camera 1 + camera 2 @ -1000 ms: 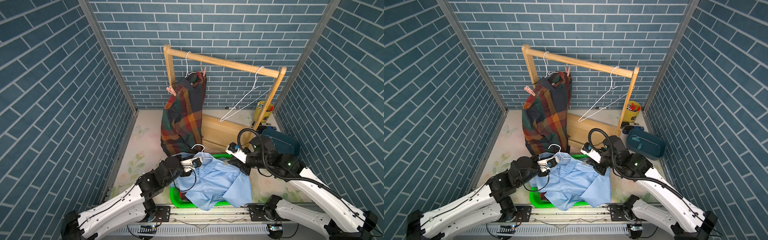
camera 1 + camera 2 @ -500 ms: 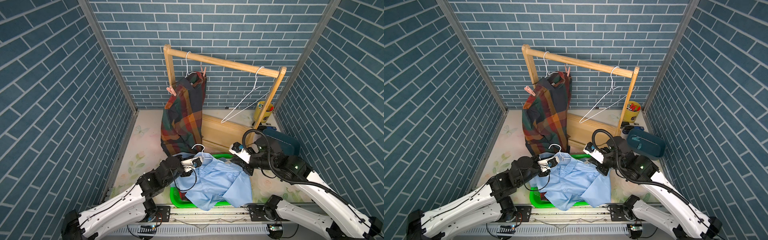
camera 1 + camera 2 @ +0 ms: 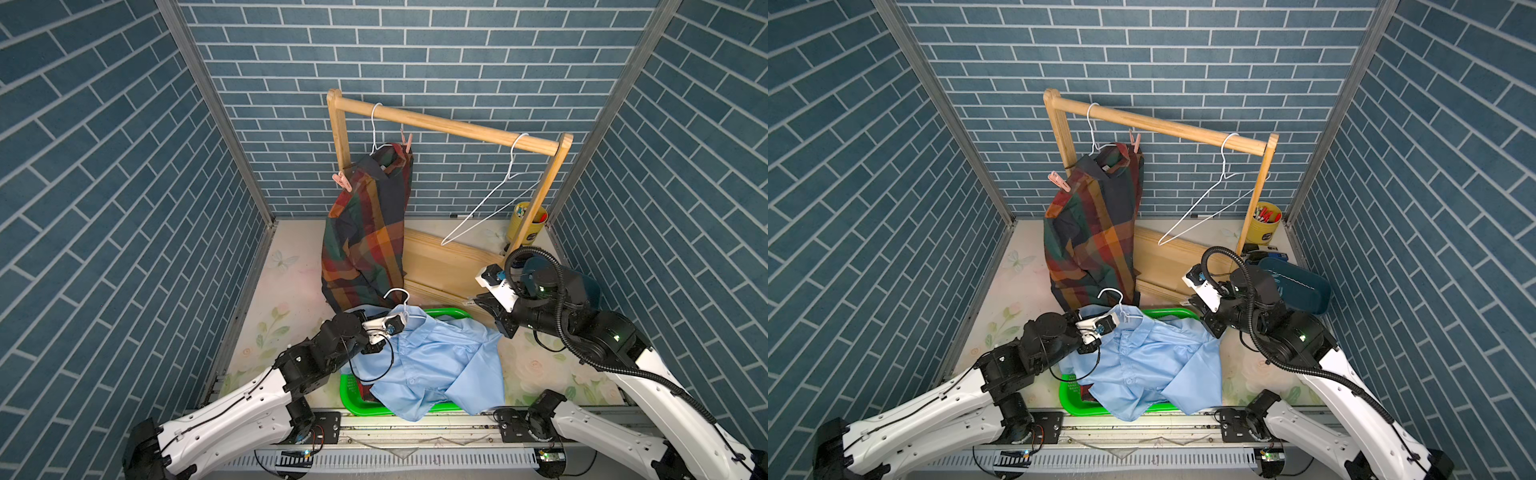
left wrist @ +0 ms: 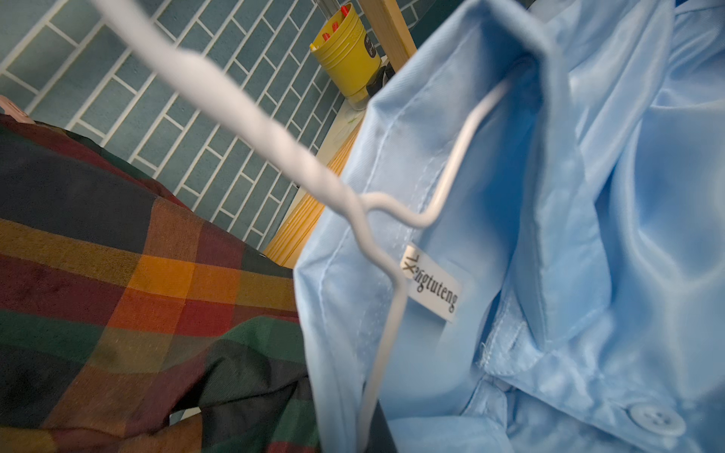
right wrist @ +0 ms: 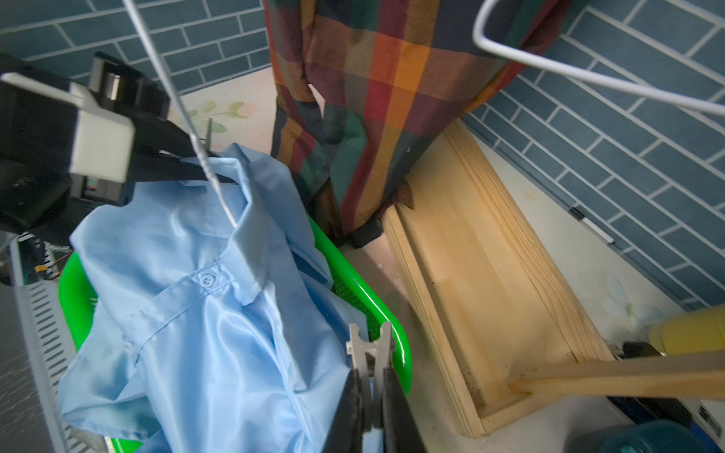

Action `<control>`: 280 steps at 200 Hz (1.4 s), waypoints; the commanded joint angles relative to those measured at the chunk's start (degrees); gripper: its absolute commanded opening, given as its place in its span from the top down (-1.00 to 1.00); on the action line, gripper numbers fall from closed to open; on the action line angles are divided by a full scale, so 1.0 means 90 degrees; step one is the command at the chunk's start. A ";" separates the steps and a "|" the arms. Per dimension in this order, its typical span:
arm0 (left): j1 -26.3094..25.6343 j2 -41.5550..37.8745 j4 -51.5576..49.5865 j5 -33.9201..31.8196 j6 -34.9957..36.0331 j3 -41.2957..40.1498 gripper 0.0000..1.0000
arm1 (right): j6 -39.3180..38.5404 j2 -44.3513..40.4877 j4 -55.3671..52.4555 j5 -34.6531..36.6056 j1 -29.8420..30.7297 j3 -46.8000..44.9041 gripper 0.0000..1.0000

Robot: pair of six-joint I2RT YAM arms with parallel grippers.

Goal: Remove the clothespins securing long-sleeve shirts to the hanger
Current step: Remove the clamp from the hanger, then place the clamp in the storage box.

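- I counted two shirts I could be sure of. A plaid shirt hung at the left end of the far rail, and a blue shirt lay draped over the green basket, near and central.
- There were three hangers. The plaid's hanger was on the rail, an empty hanger hung at the rail's right end, and a third hanger sat inside the blue collar.
- There were three pegs. One pink peg was at the plaid shirt's left shoulder, one pink peg was at its top beside the rail, and there was one pale peg.
- My right gripper was pressed together on the pale peg, close to the basket's right rim.
- My left gripper was pinched on the blue shirt's collar, where the hanger wire crossed. I could not tell whether the wire was in the grip too.
- Dark reddish cloth showed under the blue shirt in the basket, but I could not identify it.
- The yellow cup held red bits that were too small to name.
- The teal box was half hidden behind my right arm.
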 commanded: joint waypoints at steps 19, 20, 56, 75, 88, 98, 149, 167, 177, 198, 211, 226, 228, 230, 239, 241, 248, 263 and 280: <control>0.0021 -0.0022 -0.0026 0.0161 -0.0200 0.0086 1.00 | 0.0911 0.0004 -0.0409 0.1371 -0.0264 0.0129 0.92; 0.0020 -0.0022 -0.0027 0.0159 -0.0202 0.0087 1.00 | 0.0927 0.0010 -0.0415 0.1421 -0.0269 0.0129 0.93; 0.0012 -0.0068 -0.0050 0.0205 -0.0266 0.0098 1.00 | 0.1633 0.0392 -0.0691 0.3180 -0.0658 0.0119 0.95; 0.0002 -0.0130 -0.0075 0.0219 -0.0299 0.0098 1.00 | 0.1994 0.0608 -0.0566 0.3452 -0.1120 0.0028 0.95; -0.0008 -0.0165 -0.0078 0.0228 -0.0317 0.0093 1.00 | 0.2190 0.0802 -0.0374 0.3520 -0.1546 -0.0081 0.97; -0.0010 -0.0192 -0.0085 0.0236 -0.0320 0.0098 1.00 | 0.2352 0.0939 -0.0177 0.3601 -0.1956 -0.0203 1.00; -0.0068 -0.0391 -0.0156 0.0177 -0.0319 0.0062 1.00 | 0.3153 0.1538 0.1208 0.2997 -0.4530 -0.1085 1.00; -0.0078 -0.0449 -0.0163 0.0168 -0.0315 0.0058 1.00 | 0.3396 0.1779 0.1732 0.2484 -0.5237 -0.1365 1.00; -0.0093 -0.0451 -0.0161 0.0179 -0.0330 0.0056 1.00 | 0.3449 0.2075 0.1887 0.2447 -0.5479 -0.1305 1.00; -0.0093 -0.0424 -0.0157 0.0233 -0.0349 0.0085 1.00 | 0.3666 0.2586 0.2310 0.2453 -0.5816 -0.1163 1.00; -0.0108 -0.0398 -0.0161 0.0292 -0.0377 0.0098 1.00 | 0.3794 0.2903 0.2699 0.2470 -0.5963 -0.1121 1.00; -0.0127 -0.0391 -0.0216 0.0324 -0.0393 0.0136 1.00 | 0.3893 0.3358 0.2872 0.2432 -0.6084 -0.0908 1.00; -0.0127 -0.0392 -0.0227 0.0331 -0.0397 0.0137 1.00 | 0.3899 0.3422 0.2878 0.2435 -0.6092 -0.0863 1.00; -0.0132 -0.0390 -0.0237 0.0328 -0.0398 0.0144 1.00 | 0.3913 0.3496 0.2864 0.2436 -0.6102 -0.0808 1.00; -0.0142 -0.0410 -0.0253 0.0307 -0.0388 0.0152 1.00 | 0.3978 0.3750 0.2829 0.2451 -0.6110 -0.0641 1.00; -0.0146 -0.0419 -0.0256 0.0305 -0.0388 0.0153 1.00 | 0.3999 0.3793 0.2835 0.2455 -0.6114 -0.0623 1.00; -0.0147 -0.0448 -0.0246 0.0286 -0.0388 0.0139 1.00 | 0.4051 0.3945 0.2918 0.2447 -0.6134 -0.0586 0.98; -0.0147 -0.0481 -0.0221 0.0288 -0.0384 0.0111 1.00 | 0.4187 0.4278 0.3034 0.2366 -0.6187 -0.0487 0.86; -0.0147 -0.0491 -0.0259 0.0285 -0.0383 0.0134 1.00 | 0.4221 0.4578 0.3201 0.2309 -0.6214 -0.0425 0.58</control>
